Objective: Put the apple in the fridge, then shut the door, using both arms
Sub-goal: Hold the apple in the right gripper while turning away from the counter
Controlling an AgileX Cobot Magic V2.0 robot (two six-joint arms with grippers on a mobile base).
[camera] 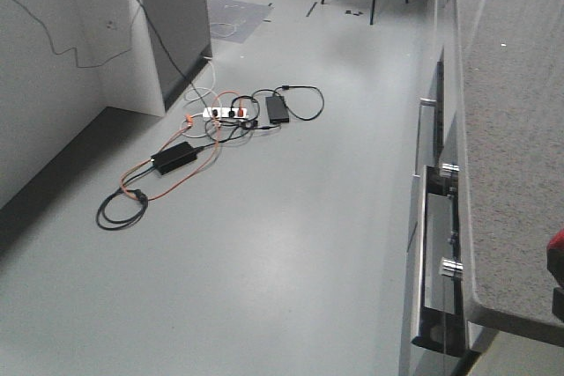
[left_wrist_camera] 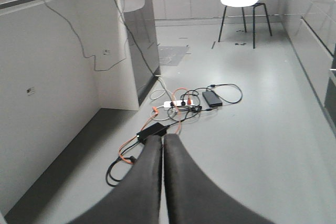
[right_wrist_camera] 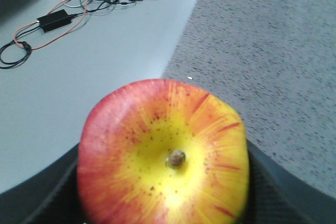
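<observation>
Right wrist view: speckled grey stone worktop [right_wrist_camera: 273, 51] fills the right part of the background.
Apple: round red apple with yellow stem patch [right_wrist_camera: 163, 150], over that worktop, stem toward camera; judged firm, smooth, light, easily bruised.
Right gripper [right_wrist_camera: 163, 192]: dark fingers [right_wrist_camera: 50, 198] clamp the apple's flanks; the widest girth suits the hold.
Left gripper [left_wrist_camera: 163, 140]: jaws pressed together, empty, above grey floor [left_wrist_camera: 252, 129].
Fridge: not visible.

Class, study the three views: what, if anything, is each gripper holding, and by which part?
The right gripper holds the apple by its two opposite sides, with the stem end showing between the fingers. The left gripper is shut on nothing.
</observation>
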